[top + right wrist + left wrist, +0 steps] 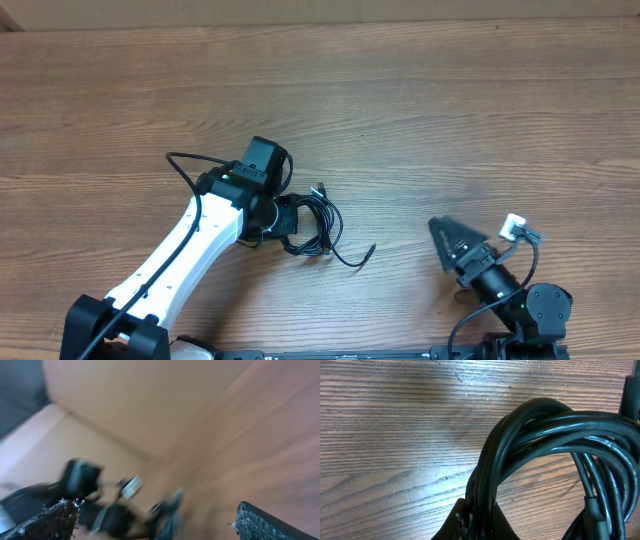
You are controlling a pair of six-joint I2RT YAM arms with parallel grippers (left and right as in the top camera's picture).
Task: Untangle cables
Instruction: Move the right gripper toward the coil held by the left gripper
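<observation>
Your left gripper (pixel 284 217) is pinching the cables (pixel 318 222). Several strands of the coil pass between its fingers (pixel 459 521), and the rest of the loop is held up just ahead of them, above the table (pixel 450 90). One loose end trails past the coil, away from these fingers. Your right gripper (pixel 448 240) has its fingers spread wide, holds nothing, and is well apart from the coil. Be careful: you grip many strands together, so a pull will probably drag the whole coil or tighten the tangle, not free one cable.
</observation>
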